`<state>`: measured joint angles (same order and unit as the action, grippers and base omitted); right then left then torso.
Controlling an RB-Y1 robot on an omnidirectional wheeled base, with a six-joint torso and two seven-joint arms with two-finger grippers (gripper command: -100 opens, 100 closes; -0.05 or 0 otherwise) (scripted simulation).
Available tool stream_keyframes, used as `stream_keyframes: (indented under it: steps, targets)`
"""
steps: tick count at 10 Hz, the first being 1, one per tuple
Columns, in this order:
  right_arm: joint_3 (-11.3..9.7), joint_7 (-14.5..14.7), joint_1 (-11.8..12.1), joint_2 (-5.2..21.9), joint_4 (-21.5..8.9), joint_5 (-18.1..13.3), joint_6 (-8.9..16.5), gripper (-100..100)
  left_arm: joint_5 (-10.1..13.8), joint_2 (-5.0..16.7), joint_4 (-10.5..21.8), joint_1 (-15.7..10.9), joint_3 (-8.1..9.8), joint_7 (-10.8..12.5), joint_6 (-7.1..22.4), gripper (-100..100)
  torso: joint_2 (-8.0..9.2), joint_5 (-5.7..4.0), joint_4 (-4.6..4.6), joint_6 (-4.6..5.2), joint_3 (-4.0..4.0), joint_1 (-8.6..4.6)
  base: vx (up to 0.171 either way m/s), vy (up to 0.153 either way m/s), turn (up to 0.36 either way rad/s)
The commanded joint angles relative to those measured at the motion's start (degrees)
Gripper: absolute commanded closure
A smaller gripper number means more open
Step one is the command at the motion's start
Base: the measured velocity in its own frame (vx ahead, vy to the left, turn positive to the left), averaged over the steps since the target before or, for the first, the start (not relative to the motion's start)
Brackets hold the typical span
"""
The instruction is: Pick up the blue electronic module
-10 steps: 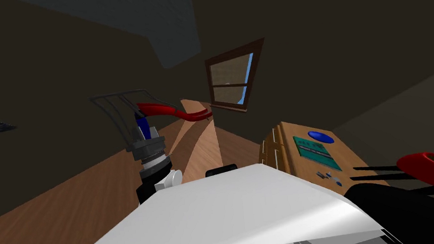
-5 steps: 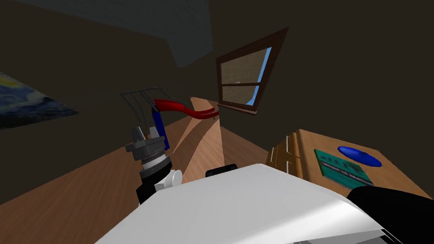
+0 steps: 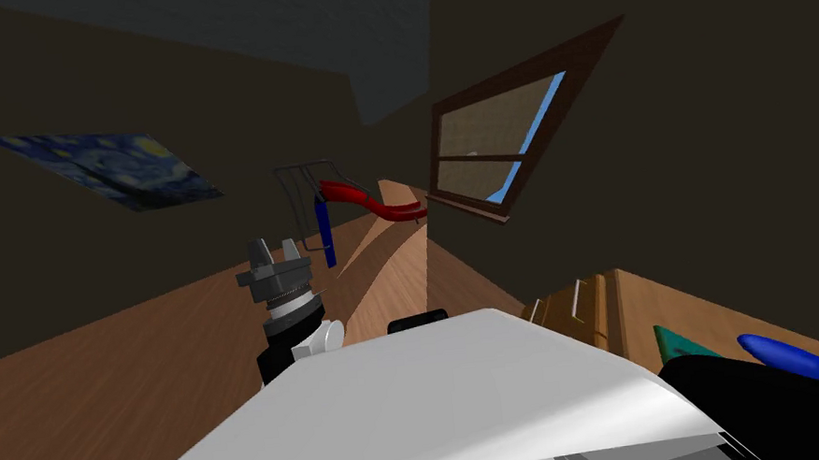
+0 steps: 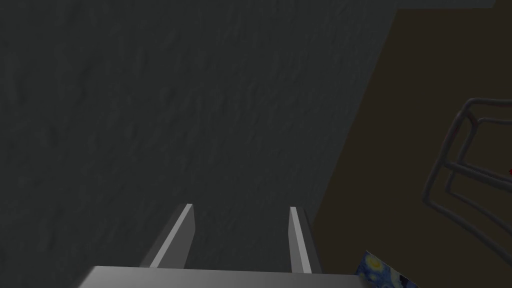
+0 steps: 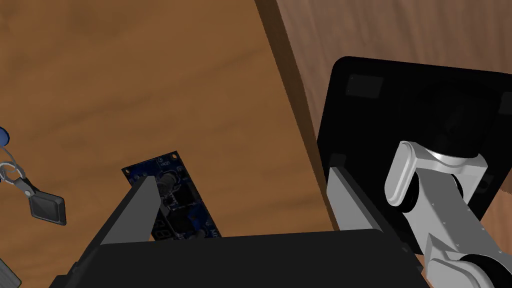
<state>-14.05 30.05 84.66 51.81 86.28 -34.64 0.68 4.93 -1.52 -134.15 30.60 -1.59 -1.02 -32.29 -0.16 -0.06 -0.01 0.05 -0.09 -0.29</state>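
Note:
The blue electronic module (image 5: 186, 199), a dark blue circuit board, lies flat on a wooden top (image 5: 150, 75). My right gripper (image 5: 241, 175) hovers over it, open. One finger covers the board's near corner, and most of the board sits just inside that finger. The other finger (image 5: 350, 200) stands past the top's edge. My left gripper (image 3: 272, 253) is raised in front of my chest, open and empty, its fingers (image 4: 175, 235) pointing upward.
A key ring with a dark fob (image 5: 46, 208) lies on the top beside the module. The wooden cabinet (image 3: 649, 298) at the lower right also carries a green board (image 3: 681, 342) and a blue oval thing (image 3: 800, 359). A red slide with metal rails stands far off on the floor.
I have turned: the cabinet slid to the lower right corner, and the window and painting swung further into view. My left arm kept its pose.

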Motion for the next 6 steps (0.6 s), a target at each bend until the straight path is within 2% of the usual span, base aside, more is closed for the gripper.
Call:
stream_keyframes:
  steps: [1, 3, 4, 5, 6]
  targets:
    - [-1.1, 1.2, 0.1, 1.1, -0.7, -1.9, -0.2, -100, 0.0, 0.0, 0.0, 0.0, 0.0, 0.0, 0.0, 0, 0.0, 0.0, 0.0, 0.0, 0.0, 0.0, 0.005, -0.08, 0.296]
    - [-3.1, 2.4, -1.2, 3.5, -0.9, -4.4, -1.7, -100, 0.0, 0.0, 0.0, 0.0, 0.0, 0.0, 0.0, 0, 0.01, -0.01, 0.01, -0.02, 0.01, -0.02, -0.009, -0.096, 0.317]
    - [-4.0, 2.7, -2.2, 4.1, -0.5, -5.3, -2.5, -100, 0.0, 0.0, 0.0, 0.0, 0.0, 0.0, 0.0, 0, 0.04, -0.02, 0.02, 0.02, 0.02, -0.01, -0.04, -0.051, 0.171]
    - [-3.5, 2.2, -1.6, 4.2, -0.5, -4.4, -1.8, -100, 0.0, 0.0, 0.0, 0.0, 0.0, 0.0, 0.0, 0, 0.1, 0.01, 0.03, 0.04, 0.06, 0.14, -0.02, -0.019, 0.034]
    - [-3.6, 2.2, -1.7, 4.4, -0.4, -4.5, -1.9, 0, 0.0, 0.0, 0.0, 0.0, 0.0, 0.0, 0.0, 0, 0.09, 0.05, 0.03, 0.1, 0.06, 0.3, -0.002, -0.006, -0.005]
